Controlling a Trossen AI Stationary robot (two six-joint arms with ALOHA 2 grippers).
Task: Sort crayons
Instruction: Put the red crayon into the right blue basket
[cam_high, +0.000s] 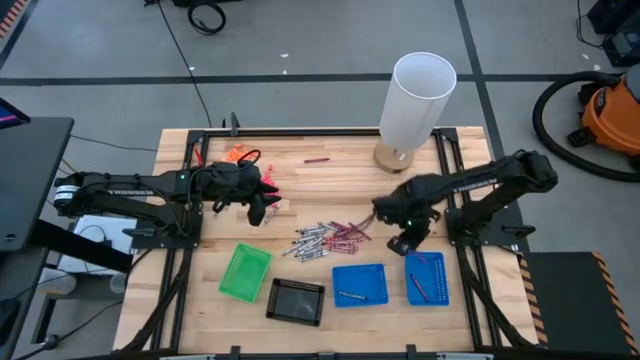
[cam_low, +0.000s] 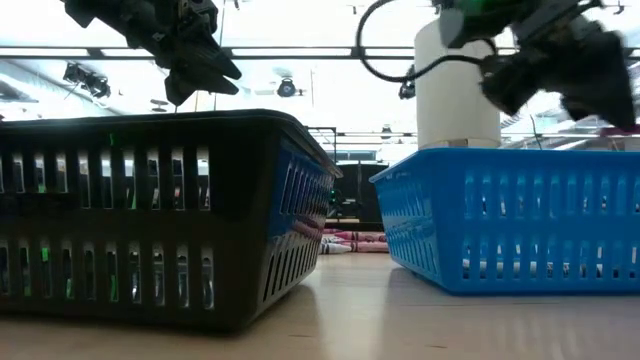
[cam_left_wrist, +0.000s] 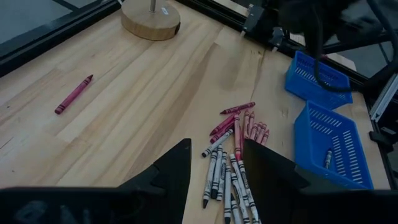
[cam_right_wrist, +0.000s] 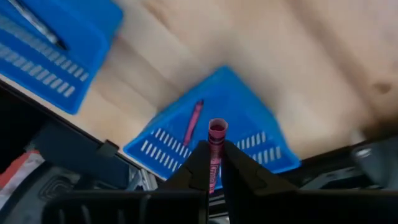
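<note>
right claw (cam_right_wrist: 212, 163) pinching maroon crayon (cam_right_wrist: 215, 144) above blue tray (cam_right_wrist: 252, 118) | left claw (cam_left_wrist: 214, 167) spread | crayons (cam_high: 325, 239): maroon, grey-white pile

Even overhead light, soft shadows on worktop (cam_high: 330, 175). Low view: bright glare from ceiling lights, baskets (cam_low: 150, 215) backlit, dark. Right wrist view motion-blurred; left wrist view sharp.

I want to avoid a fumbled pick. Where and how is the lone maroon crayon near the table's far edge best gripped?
Probably at mid-length, from straight above. The lone maroon crayon lies flat on bare table with nothing beside it, so the gripper's fingers can close across its thin shaft, set crosswise to its long axis.
</note>
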